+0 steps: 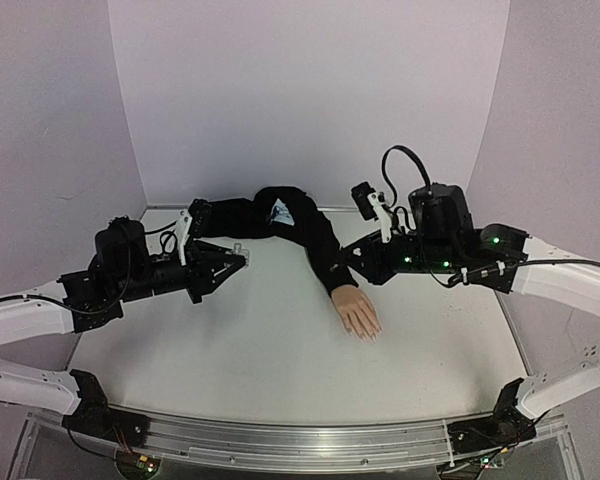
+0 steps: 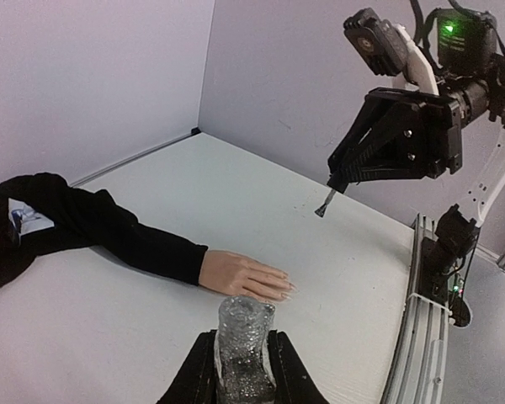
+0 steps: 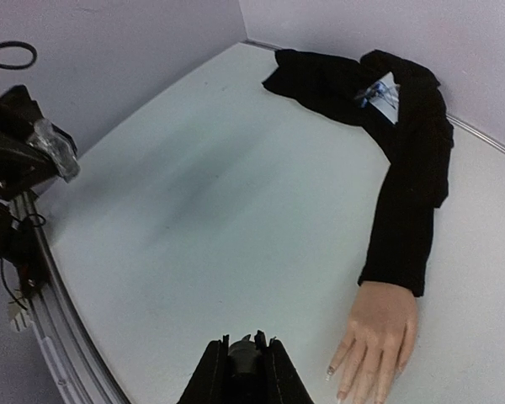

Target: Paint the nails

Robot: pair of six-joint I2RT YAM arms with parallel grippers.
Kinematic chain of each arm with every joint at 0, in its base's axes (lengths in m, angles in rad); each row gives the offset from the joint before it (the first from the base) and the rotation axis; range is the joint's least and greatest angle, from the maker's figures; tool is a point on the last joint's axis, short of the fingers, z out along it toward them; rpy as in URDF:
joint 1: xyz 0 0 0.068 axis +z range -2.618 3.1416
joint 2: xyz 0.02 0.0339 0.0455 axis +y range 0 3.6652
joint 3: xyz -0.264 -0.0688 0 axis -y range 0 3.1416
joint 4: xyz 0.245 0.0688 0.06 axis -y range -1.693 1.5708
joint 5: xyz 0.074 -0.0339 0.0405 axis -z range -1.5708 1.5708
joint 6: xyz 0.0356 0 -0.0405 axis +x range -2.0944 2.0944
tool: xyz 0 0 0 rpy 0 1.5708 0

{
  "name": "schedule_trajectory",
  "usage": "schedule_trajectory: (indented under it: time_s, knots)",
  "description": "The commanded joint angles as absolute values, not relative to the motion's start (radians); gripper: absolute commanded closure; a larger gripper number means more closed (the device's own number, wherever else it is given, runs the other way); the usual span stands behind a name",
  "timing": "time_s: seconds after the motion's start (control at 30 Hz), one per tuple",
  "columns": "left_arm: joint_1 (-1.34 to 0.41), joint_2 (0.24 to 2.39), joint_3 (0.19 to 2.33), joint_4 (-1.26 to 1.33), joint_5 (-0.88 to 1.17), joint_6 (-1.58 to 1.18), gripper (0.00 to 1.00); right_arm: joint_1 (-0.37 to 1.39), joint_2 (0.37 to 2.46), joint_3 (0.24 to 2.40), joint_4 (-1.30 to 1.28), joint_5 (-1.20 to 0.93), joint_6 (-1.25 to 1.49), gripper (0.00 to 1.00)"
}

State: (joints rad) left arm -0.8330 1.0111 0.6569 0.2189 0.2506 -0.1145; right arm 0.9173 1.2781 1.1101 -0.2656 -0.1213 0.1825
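Note:
The skin-coloured mannequin hand (image 1: 358, 312) lies palm down on the white table, its black sleeve (image 1: 300, 225) trailing toward the back wall. Its pale nails (image 3: 330, 370) tip the fingers and point at the near edge; they also show in the left wrist view as nails (image 2: 284, 288). My left gripper (image 2: 244, 343) is shut on a clear, glittery, uncapped bottle (image 2: 246, 313), held left of the hand. My right gripper (image 3: 246, 349) is shut on the black cap (image 3: 247, 358). The cap's small brush (image 2: 321, 206) hangs above the table, near the hand.
A white tag (image 1: 280, 210) sits on the bunched sleeve by the back wall. An aluminium rail (image 1: 310, 440) runs along the near edge of the table. Pale walls close in the left, back and right sides.

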Motion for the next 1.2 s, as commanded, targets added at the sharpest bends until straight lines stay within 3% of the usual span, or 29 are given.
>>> schedule_trajectory:
  time_s: [0.0, 0.3, 0.7, 1.17]
  knots:
    - [-0.838, 0.950, 0.691, 0.209, 0.310, -0.096, 1.00, 0.932, 1.330, 1.230, -0.174, -0.284, 0.275, 1.00]
    - [-0.840, 0.937, 0.620, 0.248, 0.380, -0.039, 1.00, 1.053, 1.501, 1.505, -0.199, -0.349, 0.285, 1.00]
    - [-0.849, 0.959, 0.643, 0.173, 0.438, 0.049, 1.00, 1.115, 1.619, 1.702, -0.377, -0.334, 0.232, 1.00]
    - [-0.862, 0.958, 0.661, 0.150, 0.456, 0.070, 1.00, 1.120, 1.678, 1.764, -0.446, -0.282, 0.208, 1.00]
